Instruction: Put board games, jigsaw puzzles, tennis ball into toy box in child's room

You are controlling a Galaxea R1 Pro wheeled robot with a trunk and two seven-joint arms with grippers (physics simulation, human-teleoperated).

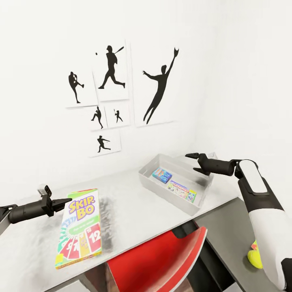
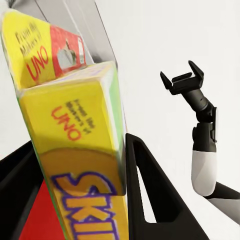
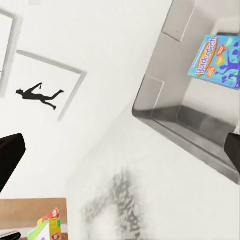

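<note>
A Skip-Bo board game (image 1: pixel 80 229) is held up above the light grey table (image 1: pixel 134 202) at the front left. My left gripper (image 1: pixel 67 201) is shut on its far left corner, and the left wrist view shows the yellow box (image 2: pixel 75 130) pinched between the black fingers (image 2: pixel 150 195). The grey toy box (image 1: pixel 202 187) stands at the back right and holds a blue Balderdash board game (image 1: pixel 162 175) and a jigsaw puzzle (image 1: pixel 181 190). Over its far right rim my right gripper (image 1: pixel 195 162) hangs open and empty. The tennis ball (image 1: pixel 255 258) lies low at the right, beside my right arm.
A red chair (image 1: pixel 162 259) is pushed under the table's front edge. Black athlete pictures (image 1: pixel 111 69) hang on the white wall behind. The darker corner section (image 1: pixel 227 227) runs along the right. The right wrist view looks down on the toy box (image 3: pixel 165 115) and the Balderdash box (image 3: pixel 220 60).
</note>
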